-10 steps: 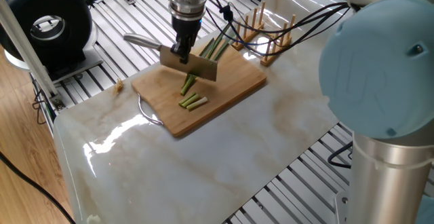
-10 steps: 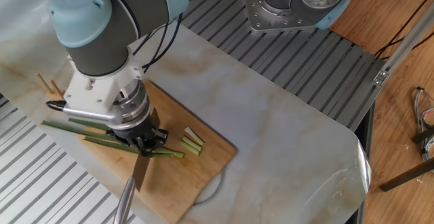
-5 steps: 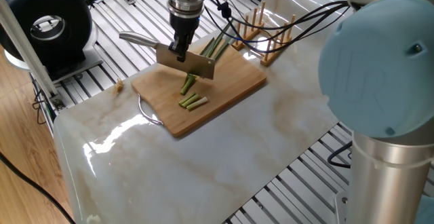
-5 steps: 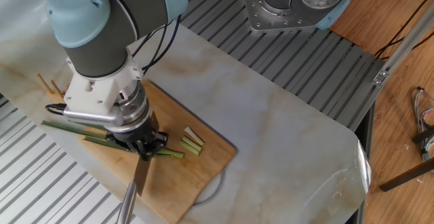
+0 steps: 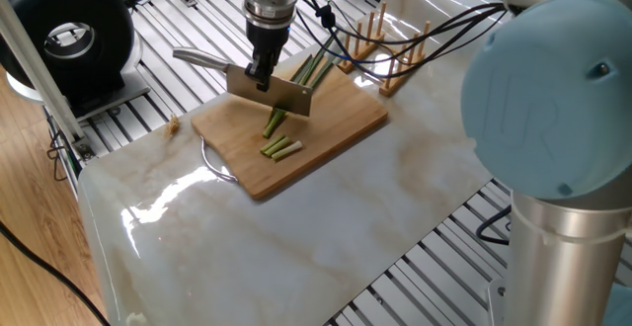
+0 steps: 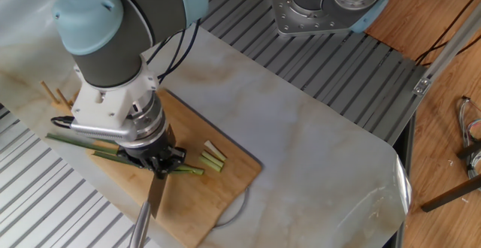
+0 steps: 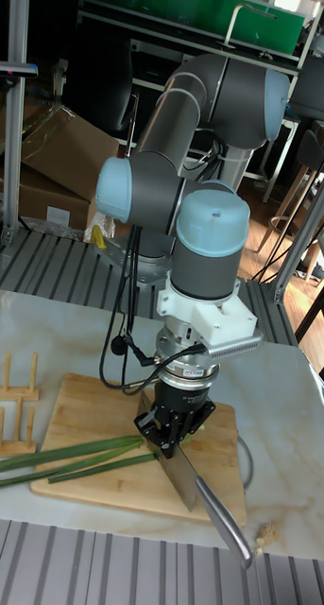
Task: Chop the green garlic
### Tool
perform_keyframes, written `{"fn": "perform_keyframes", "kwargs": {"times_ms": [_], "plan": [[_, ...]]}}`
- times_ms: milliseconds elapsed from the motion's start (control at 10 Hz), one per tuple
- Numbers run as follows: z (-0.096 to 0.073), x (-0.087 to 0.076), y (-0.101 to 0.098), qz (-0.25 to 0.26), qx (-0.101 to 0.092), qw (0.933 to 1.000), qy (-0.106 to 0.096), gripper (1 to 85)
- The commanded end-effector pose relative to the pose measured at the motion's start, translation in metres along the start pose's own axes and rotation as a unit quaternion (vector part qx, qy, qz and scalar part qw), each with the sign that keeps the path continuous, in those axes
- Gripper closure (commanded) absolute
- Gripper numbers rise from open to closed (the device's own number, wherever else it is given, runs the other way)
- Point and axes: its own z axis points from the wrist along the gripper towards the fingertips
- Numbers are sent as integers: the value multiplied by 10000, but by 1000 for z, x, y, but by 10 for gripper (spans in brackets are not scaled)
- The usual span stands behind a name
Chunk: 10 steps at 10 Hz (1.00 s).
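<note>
Two fingers of my claw (image 5: 262,77) were clenched on the top edge of a knife (image 5: 269,93), so nothing showed between them but the blade's spine. I held the knife broadside above the cutting board (image 5: 336,128), its cutting edge facing down and, as far as I could tell, clear of the wood. The metal handle (image 5: 200,58) stuck out beyond the board's edge, away from my arm.

On the cutting board lay the green garlic (image 6: 83,140), its long stalks stretching past the board's far side onto the table (image 5: 296,247), toward the wooden peg rack (image 5: 380,44). The stalks ran under my claw and the blade crossed over them. In the tall view the stalks (image 7: 72,456) reached from the board's middle out past its rim on the rack side.

On the handle-free side of the blade, still on the board, sat a few short cut pieces (image 5: 281,148), pale at one end and lying close together. The stalks' uncut ends poked out between them and the blade, just beside the knife.
</note>
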Motion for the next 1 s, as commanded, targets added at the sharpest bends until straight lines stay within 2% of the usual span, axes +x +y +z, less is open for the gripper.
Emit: {"fn": "perform_keyframes", "kwargs": {"times_ms": [0, 200, 400, 600, 700, 900], "plan": [[7, -4, -1, 3, -21, 10000, -52, 843], [8, -6, 1, -19, -33, 10000, -77, 843], [-1, -1, -3, 20, 23, 10000, 25, 843], [-8, 7, -2, -8, -45, 10000, 84, 843], [-8, 10, -2, 15, -39, 9999, 105, 843], [6, 12, 0, 99, -22, 9999, 43, 843]]}}
